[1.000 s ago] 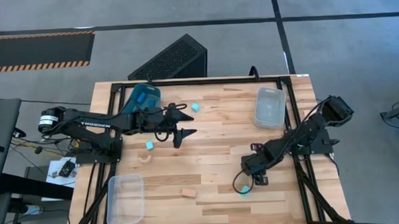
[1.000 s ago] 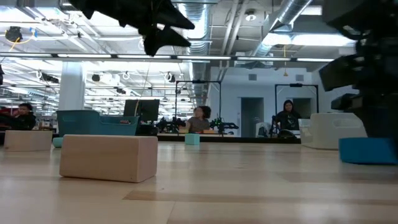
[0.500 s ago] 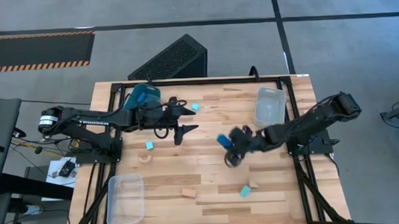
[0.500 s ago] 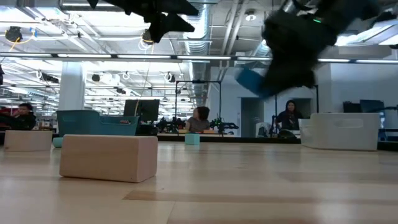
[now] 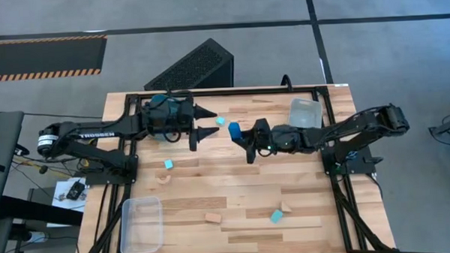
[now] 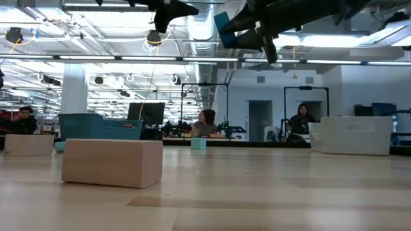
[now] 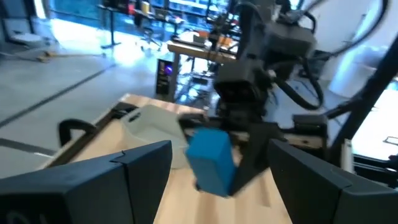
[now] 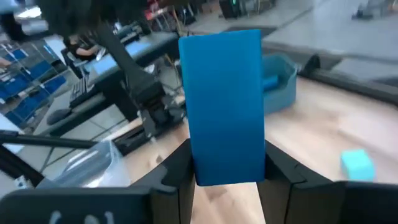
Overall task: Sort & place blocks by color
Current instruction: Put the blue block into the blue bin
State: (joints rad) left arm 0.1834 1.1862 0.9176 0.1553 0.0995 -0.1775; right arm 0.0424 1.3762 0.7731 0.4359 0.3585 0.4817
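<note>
A dark blue block of plastic point(image 5: 234, 129) is held tight in the right pincer point(image 5: 241, 138), high above the middle of the wooden table point(image 5: 242, 201), near a small light cyan cube point(image 5: 219, 121) at the back. Half a second ago this block was carried lower and more to the right, and a second ago the right pincer was down near the front by a cyan block point(image 5: 276, 215). The left pincer point(image 5: 203, 121) is spread wide and has been moved back, close to the teal plastic bin point(image 5: 155, 103).
</note>
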